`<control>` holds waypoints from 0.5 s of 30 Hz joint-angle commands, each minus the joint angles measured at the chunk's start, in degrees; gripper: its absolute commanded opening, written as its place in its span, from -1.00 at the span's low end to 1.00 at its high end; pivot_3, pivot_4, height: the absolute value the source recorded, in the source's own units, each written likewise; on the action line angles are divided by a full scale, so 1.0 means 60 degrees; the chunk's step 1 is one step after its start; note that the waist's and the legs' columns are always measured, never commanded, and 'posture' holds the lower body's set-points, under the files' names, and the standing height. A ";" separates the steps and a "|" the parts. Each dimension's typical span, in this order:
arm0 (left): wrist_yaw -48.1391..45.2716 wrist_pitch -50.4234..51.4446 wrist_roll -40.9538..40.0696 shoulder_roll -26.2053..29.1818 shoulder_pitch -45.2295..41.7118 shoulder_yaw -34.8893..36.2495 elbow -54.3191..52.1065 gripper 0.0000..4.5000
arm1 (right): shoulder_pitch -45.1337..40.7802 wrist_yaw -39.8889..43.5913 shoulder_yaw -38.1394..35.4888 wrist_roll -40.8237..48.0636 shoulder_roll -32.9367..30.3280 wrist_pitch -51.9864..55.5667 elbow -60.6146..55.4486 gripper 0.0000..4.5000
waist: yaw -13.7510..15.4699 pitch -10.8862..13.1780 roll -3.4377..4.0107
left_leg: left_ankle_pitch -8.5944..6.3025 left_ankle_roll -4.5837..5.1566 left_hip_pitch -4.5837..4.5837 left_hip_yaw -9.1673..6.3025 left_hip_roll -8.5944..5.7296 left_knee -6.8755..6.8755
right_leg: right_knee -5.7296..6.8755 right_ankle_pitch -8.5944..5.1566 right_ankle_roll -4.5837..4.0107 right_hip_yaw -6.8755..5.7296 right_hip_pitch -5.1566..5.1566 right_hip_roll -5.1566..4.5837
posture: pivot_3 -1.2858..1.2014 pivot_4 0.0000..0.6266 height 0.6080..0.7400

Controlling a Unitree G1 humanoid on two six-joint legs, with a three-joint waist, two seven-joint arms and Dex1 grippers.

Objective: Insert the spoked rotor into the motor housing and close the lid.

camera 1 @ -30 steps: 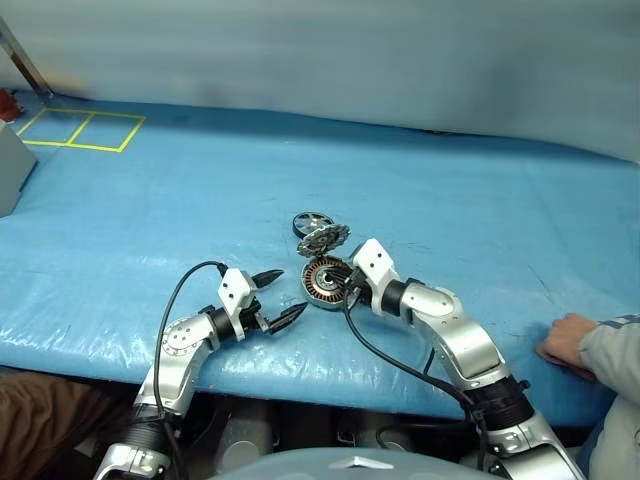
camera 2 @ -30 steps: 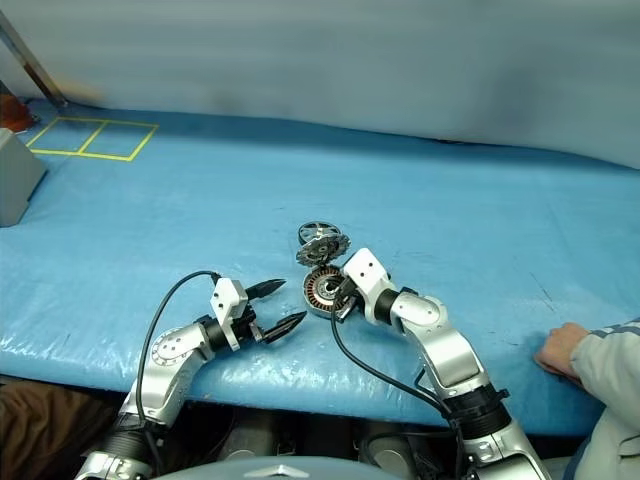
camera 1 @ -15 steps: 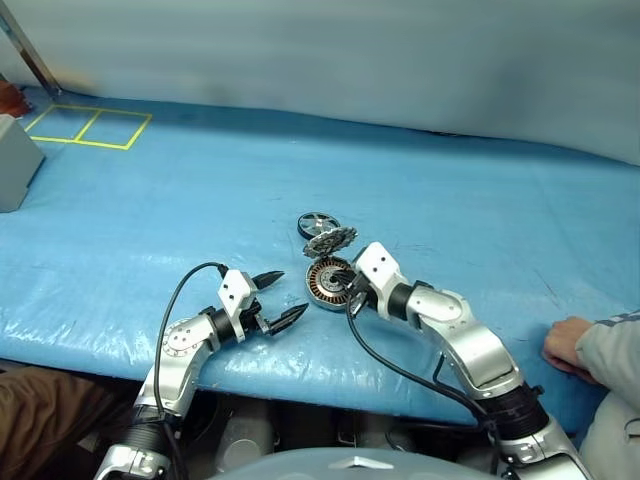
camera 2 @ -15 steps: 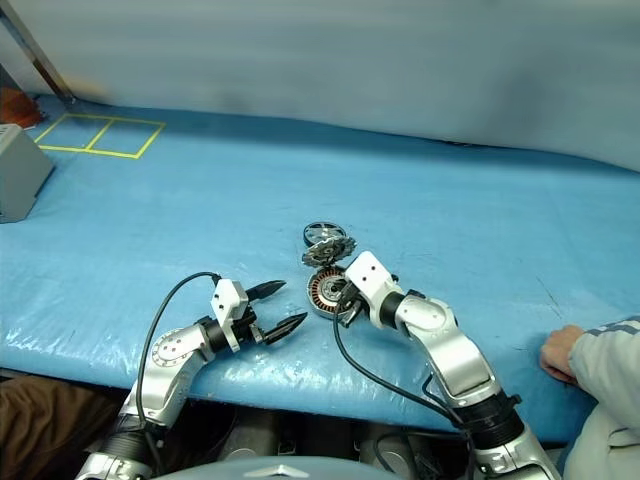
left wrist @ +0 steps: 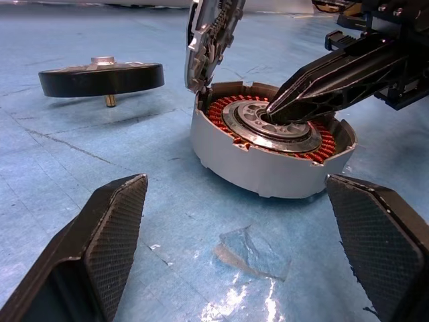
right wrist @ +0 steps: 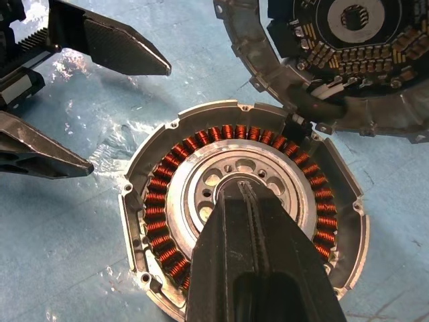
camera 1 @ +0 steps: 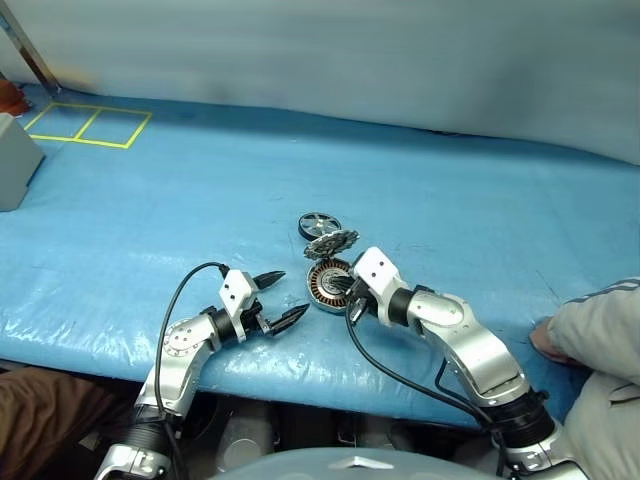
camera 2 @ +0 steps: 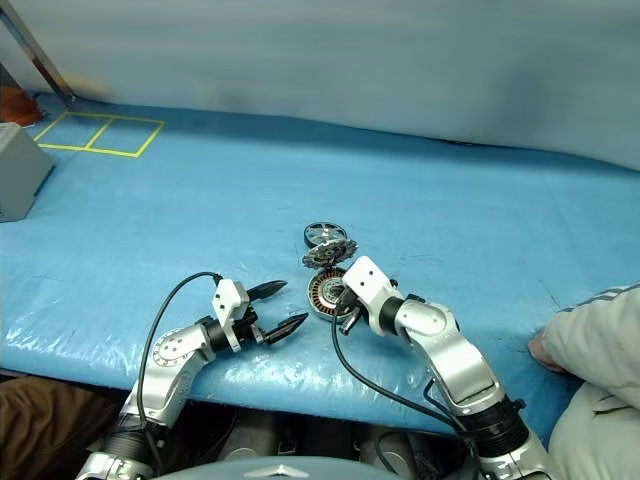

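Your left gripper [camera 1: 276, 297] hovers low over the blue desk [camera 1: 180, 200] with its jaws released wide and nothing between them, pointing toward the motor housing [camera 1: 326, 283], which sits just beyond its tips. The housing lies open on the desk with its coppery windings up. Its lid [camera 1: 331, 241] stands tilted up from the far rim, toothed face toward you. The spoked rotor [camera 1: 318, 223] lies flat on the desk just behind that lid, clear of both arms, so either hand must reach past the raised lid to get it. Your right gripper [right wrist: 258, 221] has its jaws clenched, empty, with the tips at the housing's dark centre hub. The left looks better placed to fetch the rotor, I judge, being free and open
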 commanded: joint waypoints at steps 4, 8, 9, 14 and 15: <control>-0.0002 -0.0147 0.0053 -0.0046 -0.0133 -0.0021 -0.0230 1.00 | -0.0227 0.0018 -0.0564 0.0591 0.0283 -0.0028 -0.0548 -0.99 | -0.0002 0.0001 0.0001 | 0.0007 0.0008 -0.0078 0.0001 0.0001 0.0009 | 0.0013 0.0004 0.0007 0.0002 -0.0037 0.0009 | 0.03 -0.52 1.00; 0.0034 -0.0153 0.0017 0.0013 -0.0200 0.0098 -0.0225 1.00 | -0.0335 -0.0019 -0.0816 0.0853 0.0341 -0.0031 -0.0643 -0.99 | -0.0002 0.0002 0.0000 | 0.0009 0.0010 -0.0100 0.0003 0.0000 0.0013 | 0.0016 0.0011 0.0018 0.0003 -0.0056 0.0014 | 0.03 -0.52 1.00; 0.0090 -0.0141 0.0053 0.0067 -0.0256 0.0152 -0.0226 1.00 | -0.0353 -0.0046 -0.0882 0.0863 0.0321 -0.0045 -0.0621 -0.99 | 0.0000 0.0002 0.0000 | 0.0009 0.0010 -0.0099 0.0004 0.0001 0.0014 | 0.0016 0.0011 0.0018 0.0003 -0.0056 0.0016 | 0.03 -0.52 1.00; 0.0336 0.0005 0.0212 0.0537 -0.0794 0.0505 -0.0128 1.00 | -0.0310 -0.0236 -0.1262 0.0874 0.0184 -0.0073 -0.0547 -0.99 | 0.0000 0.0004 -0.0001 | 0.0009 0.0010 -0.0099 0.0004 0.0002 0.0016 | 0.0018 0.0010 0.0016 0.0003 -0.0056 0.0018 | 0.03 -0.52 1.00; 0.0390 0.0084 0.0239 0.0649 -0.0938 0.0559 -0.0093 1.00 | -0.0281 -0.0279 -0.1333 0.0867 0.0162 -0.0078 -0.0542 -0.99 | -0.0001 0.0004 -0.0001 | 0.0010 0.0010 -0.0100 0.0004 0.0001 0.0018 | 0.0020 0.0010 0.0016 0.0002 -0.0056 0.0019 | 0.03 -0.52 1.00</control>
